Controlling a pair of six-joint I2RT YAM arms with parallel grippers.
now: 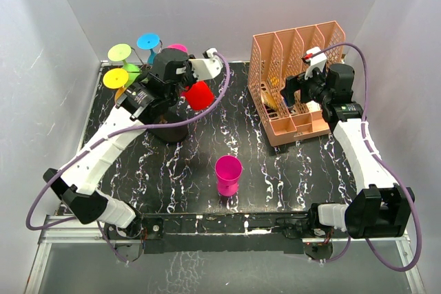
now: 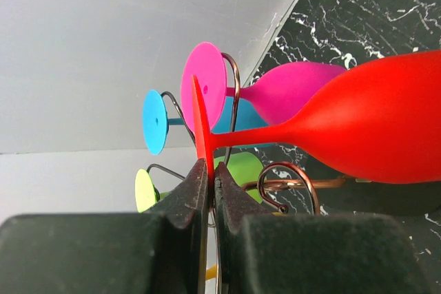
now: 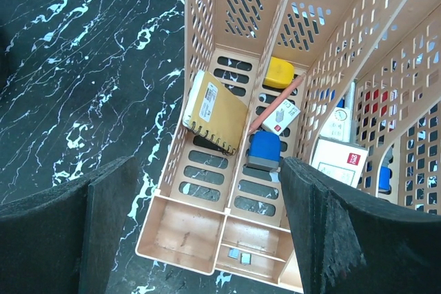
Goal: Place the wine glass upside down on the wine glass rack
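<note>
My left gripper (image 1: 180,86) (image 2: 210,170) is shut on the thin foot of a red wine glass (image 1: 199,94) (image 2: 386,122). The glass lies sideways, its bowl pointing away from the gripper, right beside the wine glass rack (image 1: 169,129) at the back left. A curled copper wire arm (image 2: 289,178) of the rack sits just under the red stem. Pink (image 2: 296,84), blue (image 2: 154,122) and green (image 2: 241,166) glasses hang on the rack. My right gripper (image 1: 303,91) (image 3: 210,170) is open and holds nothing, hovering over the peach organizer (image 1: 298,129).
A magenta glass (image 1: 228,175) stands upright mid-table, near the front. The peach slotted organizer (image 3: 180,233) at the back right holds a notebook (image 3: 217,111), a blue stamp (image 3: 264,149) and small boxes. White walls close in the back and both sides.
</note>
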